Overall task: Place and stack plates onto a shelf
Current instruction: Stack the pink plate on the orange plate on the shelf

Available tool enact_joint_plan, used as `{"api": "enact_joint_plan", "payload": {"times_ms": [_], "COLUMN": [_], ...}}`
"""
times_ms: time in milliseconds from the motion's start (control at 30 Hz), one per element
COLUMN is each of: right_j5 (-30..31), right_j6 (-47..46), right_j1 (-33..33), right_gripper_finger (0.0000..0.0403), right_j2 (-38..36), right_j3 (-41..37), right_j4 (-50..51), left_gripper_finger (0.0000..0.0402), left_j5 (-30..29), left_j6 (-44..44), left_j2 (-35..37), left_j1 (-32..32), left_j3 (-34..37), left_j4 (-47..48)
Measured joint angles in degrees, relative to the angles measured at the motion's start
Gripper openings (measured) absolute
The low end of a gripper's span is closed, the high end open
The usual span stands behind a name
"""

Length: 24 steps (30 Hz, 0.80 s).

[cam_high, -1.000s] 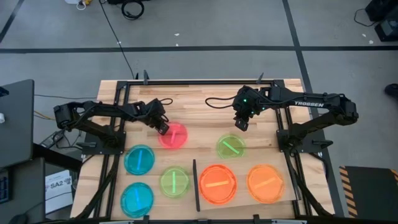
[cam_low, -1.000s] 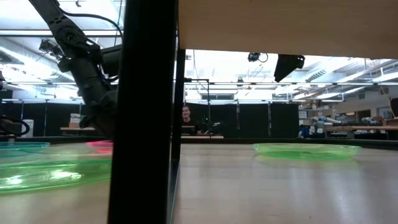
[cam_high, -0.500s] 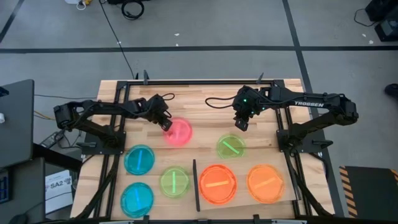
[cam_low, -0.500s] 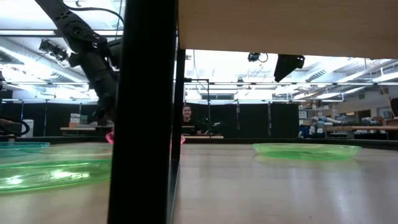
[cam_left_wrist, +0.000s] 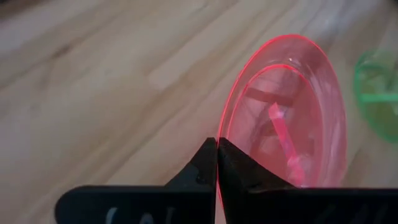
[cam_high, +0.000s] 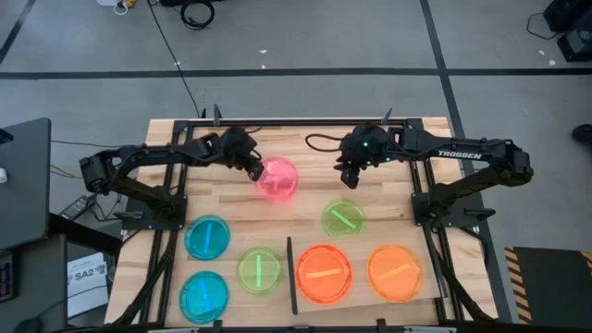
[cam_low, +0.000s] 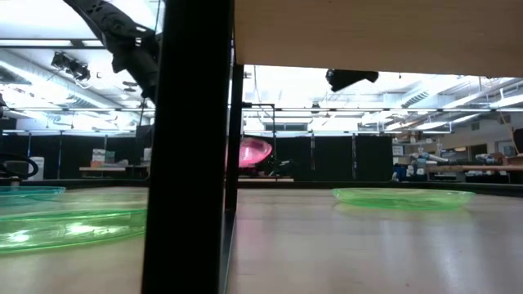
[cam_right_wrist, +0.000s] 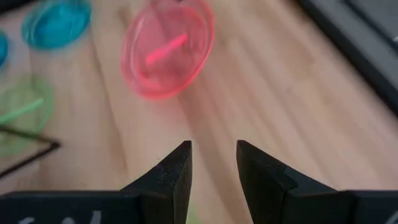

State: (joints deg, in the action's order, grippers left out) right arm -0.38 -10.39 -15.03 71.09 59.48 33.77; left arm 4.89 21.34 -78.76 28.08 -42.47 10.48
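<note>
My left gripper (cam_high: 255, 169) is shut on a pink plate (cam_high: 278, 178), held in the air over the far middle of the table; the plate also shows in the low view (cam_low: 255, 152). My right gripper (cam_high: 346, 178) is open and empty, to the right of the pink plate (cam_right_wrist: 168, 46) and facing it. Two orange plates (cam_high: 323, 274) (cam_high: 395, 272) lie on the shelf (cam_high: 365, 303), a pale board with a black strip (cam_high: 290, 276) at the near right. A green plate (cam_high: 343, 217) lies flat on the table beyond the shelf. My left gripper pinches the pink plate's rim (cam_left_wrist: 222, 134) between its two fingers, at the edge toward the table's left. The fingers come from the table's left. The plate is lifted clear of the table and tilted, with its hollow side showing in the left wrist view.
Two blue plates (cam_high: 207, 237) (cam_high: 203, 296) and a green plate (cam_high: 260, 270) lie flat at the near left. In the low view a dark post (cam_low: 192, 147) blocks the left middle. Bare wood lies between the two grippers and the far edge.
My left gripper has risen and gone toward the table's far right with the pink plate. The plate lay on the table a second ago and now hangs clear and tilted. My right gripper has shifted a little toward the table's left, toward the plate.
</note>
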Motion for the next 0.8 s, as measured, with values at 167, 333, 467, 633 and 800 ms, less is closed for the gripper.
{"api": "enact_joint_plan", "payload": {"times_ms": [167, 333, 467, 633, 800], "right_j5": [5.4, 5.9, 5.1, 4.9, 3.8], "right_j6": [-2.3, -5.8, -8.2, -9.2, -9.2], "right_j1": [-0.7, -2.5, -3.9, -4.6, -4.6], "right_gripper_finger": [0.0132, 0.0132, 0.0132, 0.0132, 0.0132], "right_j2": [0.0, 0.0, 0.0, 0.0, 0.0], "right_j3": [0.0, 0.0, 0.0, 0.0, 0.0], "right_j4": [-5.6, -10.7, -14.3, -16.0, -16.2], "left_gripper_finger": [0.0007, 0.0007, 0.0007, 0.0007, 0.0007], "left_j5": [0.0, 0.0, 0.0, 0.0, 0.0], "left_j6": [-0.1, -0.1, -0.1, 0.0, 0.2], "left_j2": [0.0, 0.0, 0.0, 0.0, 0.0], "left_j1": [-0.1, -0.7, -1.5, -2.3, -2.3], "left_j3": [-2.4, -4.3, -5.3, -5.6, -5.6], "left_j4": [-1.1, -4.7, -8.0, -10.4, -12.0]}}
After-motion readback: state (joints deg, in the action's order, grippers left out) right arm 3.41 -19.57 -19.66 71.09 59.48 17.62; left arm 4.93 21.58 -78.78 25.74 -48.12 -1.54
